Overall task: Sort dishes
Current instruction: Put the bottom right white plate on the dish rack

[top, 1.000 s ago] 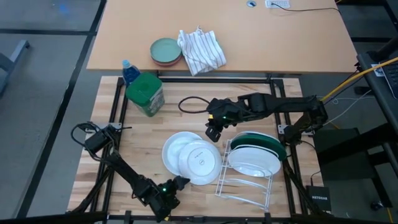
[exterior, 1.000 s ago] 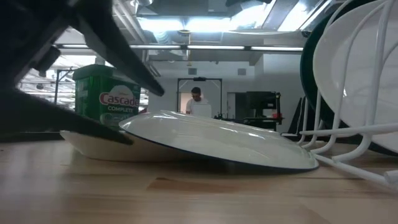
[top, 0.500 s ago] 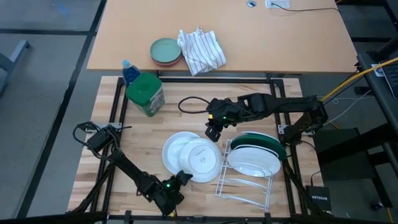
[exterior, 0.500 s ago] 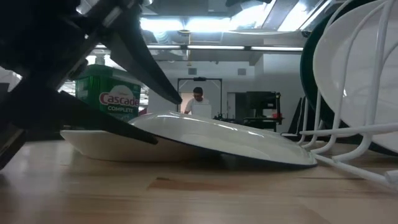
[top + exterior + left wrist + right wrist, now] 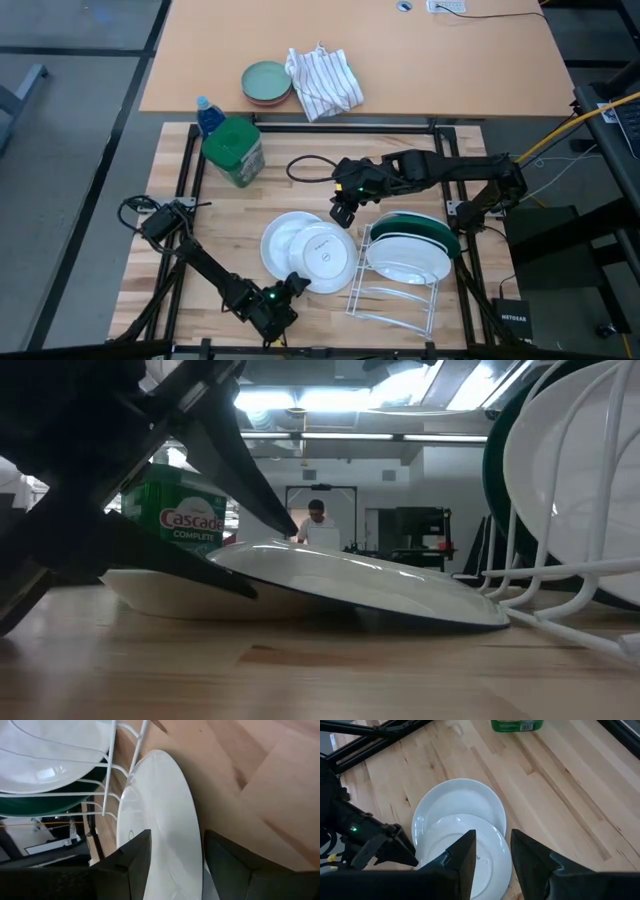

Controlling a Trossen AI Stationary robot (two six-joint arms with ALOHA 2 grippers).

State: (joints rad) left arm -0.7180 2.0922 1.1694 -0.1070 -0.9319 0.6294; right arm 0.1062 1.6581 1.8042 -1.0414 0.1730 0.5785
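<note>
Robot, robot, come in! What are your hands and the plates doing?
Left gripper open, straddling rim of stamped plate. Right gripper open, hovering above. Green plate and white plate racked. Nothing blocking.

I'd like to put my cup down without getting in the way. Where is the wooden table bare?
Bare wood lies left of the two overlapping white plates, below the green detergent tub. Another patch runs between that tub and the right gripper. It is crowded around the dish rack and near the left gripper at the plates' edge.

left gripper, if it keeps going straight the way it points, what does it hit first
Most likely the smaller plate: the left gripper sits open at its near rim, one finger above and one below the edge, as the low view shows. Past it stands the wire rack.
</note>
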